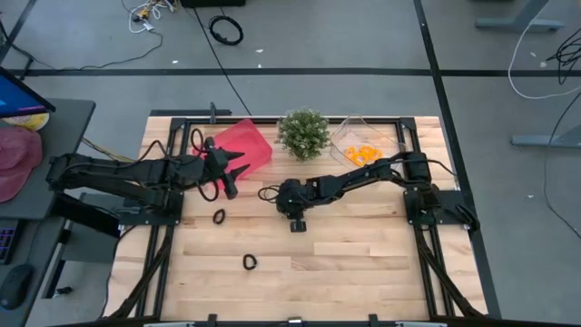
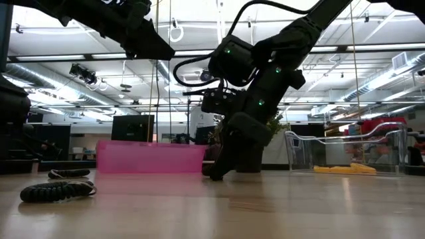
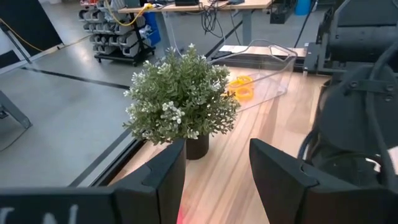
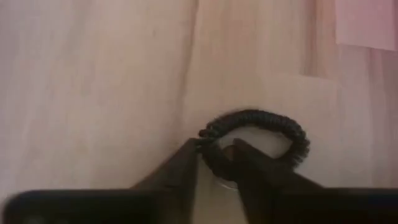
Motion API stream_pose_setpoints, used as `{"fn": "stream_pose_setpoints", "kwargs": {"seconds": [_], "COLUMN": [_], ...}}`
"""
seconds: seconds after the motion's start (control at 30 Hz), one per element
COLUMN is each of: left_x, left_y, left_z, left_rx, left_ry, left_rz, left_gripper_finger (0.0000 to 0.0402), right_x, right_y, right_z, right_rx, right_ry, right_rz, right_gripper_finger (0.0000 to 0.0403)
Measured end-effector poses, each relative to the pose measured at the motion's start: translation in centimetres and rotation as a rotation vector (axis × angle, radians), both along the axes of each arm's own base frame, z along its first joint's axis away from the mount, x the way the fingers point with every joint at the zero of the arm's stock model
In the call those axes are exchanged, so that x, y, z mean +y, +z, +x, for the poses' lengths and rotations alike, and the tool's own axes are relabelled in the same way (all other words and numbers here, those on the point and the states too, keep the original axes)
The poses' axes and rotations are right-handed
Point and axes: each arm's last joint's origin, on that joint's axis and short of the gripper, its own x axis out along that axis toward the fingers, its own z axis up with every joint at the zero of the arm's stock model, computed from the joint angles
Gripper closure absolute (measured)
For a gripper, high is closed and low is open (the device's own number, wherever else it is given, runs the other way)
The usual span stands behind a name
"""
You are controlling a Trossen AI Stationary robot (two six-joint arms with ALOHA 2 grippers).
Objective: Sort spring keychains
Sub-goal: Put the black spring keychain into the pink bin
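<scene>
My right gripper (image 4: pixel 216 149) is down at the table's middle (image 1: pixel 296 221), closing on a black spring keychain (image 4: pixel 264 121). Two more black spring keychains (image 1: pixel 219 216) lie flat on the wood, one near the left arm and one toward the near edge (image 1: pixel 250 262). Both show at the left of the low view (image 2: pixel 56 191). Several orange keychains (image 1: pixel 363 154) lie in a clear bin (image 1: pixel 386 136). My left gripper (image 3: pixel 217 155) is open and empty, raised beside the pink bin (image 1: pixel 247 145). My right gripper is closing on the black keychain's coil (image 4: pixel 211 138) at one end of its loop between the two fingertips (image 4: pixel 189 155). It comes from above, pointing down. The rest of the loop (image 4: pixel 292 134) lies on the wood beyond the fingers.
A small potted plant (image 1: pixel 303 133) stands at the far edge between the pink bin and the clear bin. Black frame rails (image 1: pixel 163 236) run along the table's sides. Bare wood stretches across the near half of the table (image 1: pixel 345 272).
</scene>
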Motion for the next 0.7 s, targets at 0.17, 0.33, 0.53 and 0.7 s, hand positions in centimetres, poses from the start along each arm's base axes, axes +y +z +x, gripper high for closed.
{"fn": "stream_pose_setpoints", "kwargs": {"seconds": [0.17, 0.33, 0.53, 0.7], "left_x": [0.0, 0.0, -0.2, -0.6], "left_y": [0.0, 0.0, -0.1, -0.1], "left_z": [0.0, 0.0, 0.1, 0.2], "left_rx": [0.001, 0.001, 0.006, 0.008], "left_ry": [0.002, 0.003, -0.08, -0.201], "left_rz": [0.001, 0.0, -0.026, -0.06], "left_gripper_finger": [0.022, 0.022, 0.022, 0.022], "right_x": [-0.5, 0.0, 1.6, 3.7], "right_y": [0.3, 1.7, 7.4, 12.4], "right_z": [0.0, 0.1, -0.2, -1.2], "right_rx": [-0.005, -0.016, -0.201, -0.389], "right_ry": [0.026, 0.03, 0.023, 0.059], "right_rz": [-0.001, -0.01, -0.032, -0.002], "right_gripper_finger": [0.0385, 0.0388, 0.0394, 0.0394]}}
